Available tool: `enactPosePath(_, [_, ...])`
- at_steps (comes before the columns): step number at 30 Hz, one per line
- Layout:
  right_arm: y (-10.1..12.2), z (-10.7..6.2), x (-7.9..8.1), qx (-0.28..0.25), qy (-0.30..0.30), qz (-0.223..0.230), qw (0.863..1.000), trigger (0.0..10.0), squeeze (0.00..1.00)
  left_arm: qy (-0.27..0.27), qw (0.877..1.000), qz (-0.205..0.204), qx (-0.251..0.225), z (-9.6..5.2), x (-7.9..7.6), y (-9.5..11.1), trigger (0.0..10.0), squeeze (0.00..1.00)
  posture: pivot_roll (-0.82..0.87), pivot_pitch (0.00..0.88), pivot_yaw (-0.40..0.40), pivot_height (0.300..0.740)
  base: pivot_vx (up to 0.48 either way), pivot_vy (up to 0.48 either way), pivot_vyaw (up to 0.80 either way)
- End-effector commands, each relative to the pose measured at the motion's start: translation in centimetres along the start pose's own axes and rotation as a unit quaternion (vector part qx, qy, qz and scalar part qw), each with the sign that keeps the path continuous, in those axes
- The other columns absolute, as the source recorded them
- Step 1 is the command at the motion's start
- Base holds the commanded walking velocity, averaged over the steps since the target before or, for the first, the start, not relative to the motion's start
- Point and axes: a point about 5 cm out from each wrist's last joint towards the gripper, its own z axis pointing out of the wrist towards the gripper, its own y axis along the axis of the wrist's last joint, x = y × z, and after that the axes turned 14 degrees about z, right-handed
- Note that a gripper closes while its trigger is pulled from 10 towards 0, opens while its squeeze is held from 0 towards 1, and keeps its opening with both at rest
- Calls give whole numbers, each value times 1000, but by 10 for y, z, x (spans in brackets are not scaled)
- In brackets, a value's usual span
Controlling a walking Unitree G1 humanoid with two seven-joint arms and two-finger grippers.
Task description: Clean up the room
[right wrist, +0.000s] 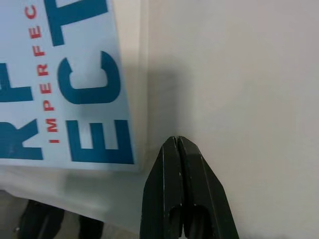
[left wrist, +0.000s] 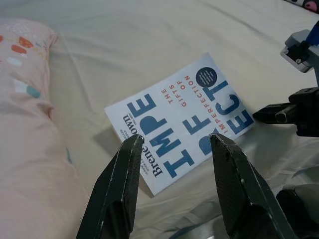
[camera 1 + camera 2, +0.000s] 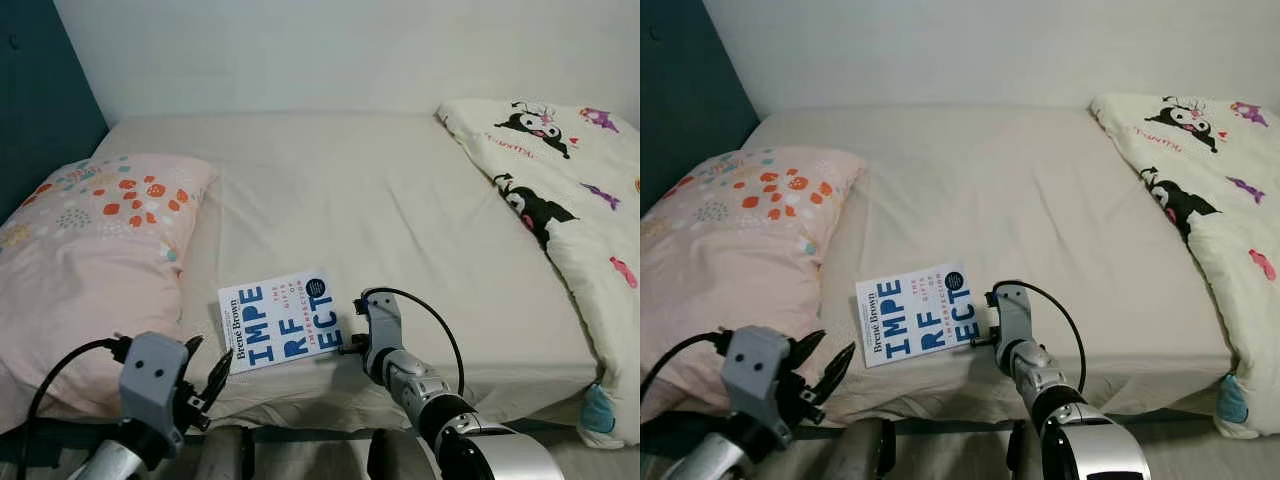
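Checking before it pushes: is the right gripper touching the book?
Apart. In the right wrist view, bare sheet separates the shut right gripper from the book edge.

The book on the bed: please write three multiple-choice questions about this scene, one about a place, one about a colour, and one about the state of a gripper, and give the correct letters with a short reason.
1. Where does the book lie?
A. on the pink pillow
B. on the sheet near the front edge of the bed, between the two grippers
C. on the cartoon-print quilt

2. What colour are the large letters on the book's cover?
A. blue
B. green
C. black

3. How do the fingers of the right gripper stand?
A. wide open around the book
B. shut on the book
C. shut, holding nothing, beside the book's corner

Answers:
1 B: the book rests on the bare sheet, to the right of the pillow, well apart from the quilt.
2 A: the big cover letters are blue on white.
3 C: the right wrist view shows the fingers pressed together on the sheet, next to the book.
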Motion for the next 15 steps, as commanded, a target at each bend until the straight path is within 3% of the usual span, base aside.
enactPosePath(1, [-6,0,2,14,7,16,1000,10000,0,-9,1000,2,8,-2,0,-1,10000,0,253,235,-80,603,0,0,0])
enactPosePath(15, [-29,0,18,73,70,-16,995,10000,0,-15,1000,2,8,0,0,1,10000,0,250,227,-81,603,0,0,0])
